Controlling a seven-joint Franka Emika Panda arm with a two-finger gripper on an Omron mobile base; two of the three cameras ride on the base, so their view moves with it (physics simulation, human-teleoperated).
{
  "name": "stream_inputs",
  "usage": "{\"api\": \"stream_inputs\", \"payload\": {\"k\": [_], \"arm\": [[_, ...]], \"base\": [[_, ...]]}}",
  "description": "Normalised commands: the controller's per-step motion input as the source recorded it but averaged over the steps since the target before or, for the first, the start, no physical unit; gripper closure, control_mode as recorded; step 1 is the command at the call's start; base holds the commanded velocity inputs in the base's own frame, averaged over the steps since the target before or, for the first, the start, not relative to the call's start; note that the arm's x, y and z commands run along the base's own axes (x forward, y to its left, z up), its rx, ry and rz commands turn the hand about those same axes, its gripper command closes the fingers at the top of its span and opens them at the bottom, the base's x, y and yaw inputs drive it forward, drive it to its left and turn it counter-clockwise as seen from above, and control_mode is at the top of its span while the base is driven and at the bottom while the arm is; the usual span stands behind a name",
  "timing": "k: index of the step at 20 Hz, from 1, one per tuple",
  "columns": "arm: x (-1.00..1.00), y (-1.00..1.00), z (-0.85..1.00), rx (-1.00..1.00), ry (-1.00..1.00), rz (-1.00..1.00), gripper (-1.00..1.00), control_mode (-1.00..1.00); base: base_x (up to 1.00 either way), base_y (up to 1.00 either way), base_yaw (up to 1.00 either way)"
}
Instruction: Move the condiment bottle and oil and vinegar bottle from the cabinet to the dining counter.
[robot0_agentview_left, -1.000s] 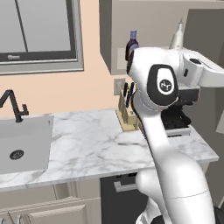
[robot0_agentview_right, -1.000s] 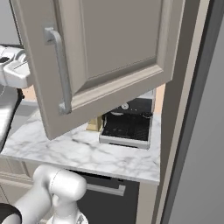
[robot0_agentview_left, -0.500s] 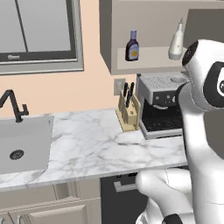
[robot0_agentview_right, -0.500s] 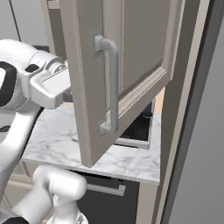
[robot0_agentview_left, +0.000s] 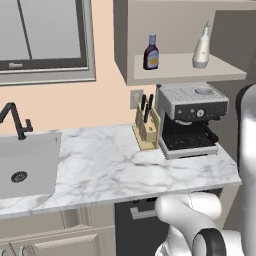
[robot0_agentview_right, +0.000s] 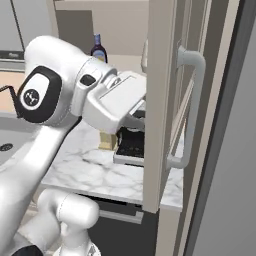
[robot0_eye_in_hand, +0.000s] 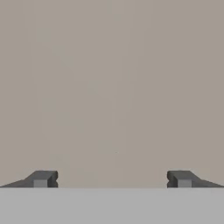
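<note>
Taupe panelled cabinet door (robot0_agentview_right: 160, 100) stands open and hides the gripper (robot0_eye_in_hand: 112, 179) behind its edge.
Its dark tips are spread wide, holding nothing; the door has swung wider since earlier; the dark brown blue-capped condiment bottle (robot0_agentview_left: 151, 52) and pale oil and vinegar bottle (robot0_agentview_left: 202, 46) stand on the shelf.

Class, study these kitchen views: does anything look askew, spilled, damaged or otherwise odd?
Nothing stands out. The condiment bottle and oil and vinegar bottle stand upright, apart, on the open cabinet's shelf; nothing is spilled on the worktop.
</note>
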Motion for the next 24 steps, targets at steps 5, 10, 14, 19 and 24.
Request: {"api": "stream_inputs", "payload": {"k": [5,10,14,19,24], "arm": [[-0.86,0.99,0.00,-0.07,0.01,0.26,-1.00,-1.00],[-0.49,1.00,0.00,-0.07,0.15,0.38,-1.00,-1.00],[-0.12,1.00,0.00,-0.02,0.21,0.42,-1.00,-1.00],[0.12,0.91,0.00,0.00,0.28,0.37,-1.00,-1.00],[0.43,0.52,0.00,0.09,0.26,0.33,-1.00,-1.00]], "base": [[0.00,0.00,0.00],[0.00,0.00,0.00],[0.00,0.00,0.00],[0.00,0.00,0.00],[0.00,0.00,0.00]]}}
